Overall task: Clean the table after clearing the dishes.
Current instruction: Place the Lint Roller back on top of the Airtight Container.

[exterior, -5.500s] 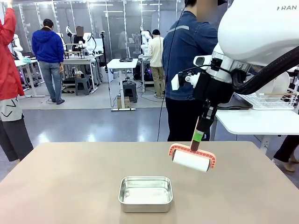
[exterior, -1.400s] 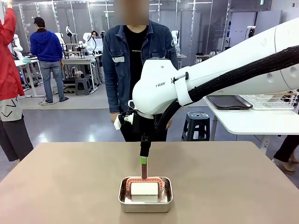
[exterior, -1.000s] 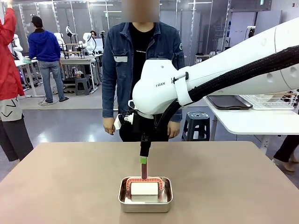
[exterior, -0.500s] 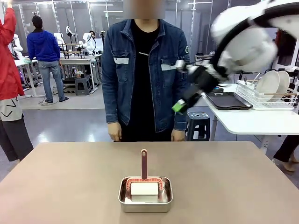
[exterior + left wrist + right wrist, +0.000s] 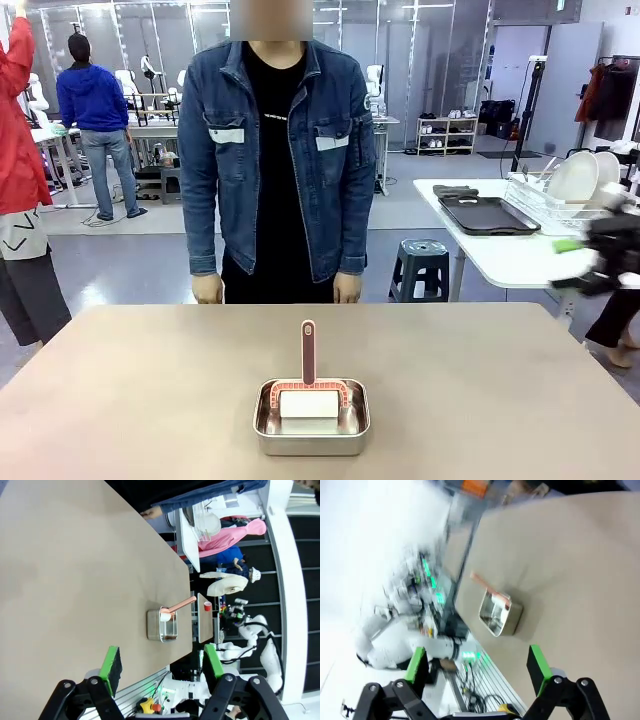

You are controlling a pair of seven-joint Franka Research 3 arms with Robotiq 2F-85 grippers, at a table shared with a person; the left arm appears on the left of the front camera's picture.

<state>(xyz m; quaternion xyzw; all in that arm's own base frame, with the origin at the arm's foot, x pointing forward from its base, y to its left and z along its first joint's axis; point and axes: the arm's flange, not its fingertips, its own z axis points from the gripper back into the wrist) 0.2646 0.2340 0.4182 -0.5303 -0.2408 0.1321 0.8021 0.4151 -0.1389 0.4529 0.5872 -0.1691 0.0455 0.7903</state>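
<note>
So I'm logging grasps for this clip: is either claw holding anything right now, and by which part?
Nothing is held. The left claw and right claw are both open and empty; the lint roller rests in the steel pan, handle up.

We're in a robotics lab: glass partitions (image 5: pixel 150 40), workbenches (image 5: pixel 165 130) with white robot arms (image 5: pixel 188 88) behind, people standing around.

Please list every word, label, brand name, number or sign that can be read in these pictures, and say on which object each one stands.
None can be read.
The lint roller and the steel pan carry no print.
The light patches on the person's denim jacket are too small to tell if they hold letters.
The background equipment is too blurred to read.
</note>
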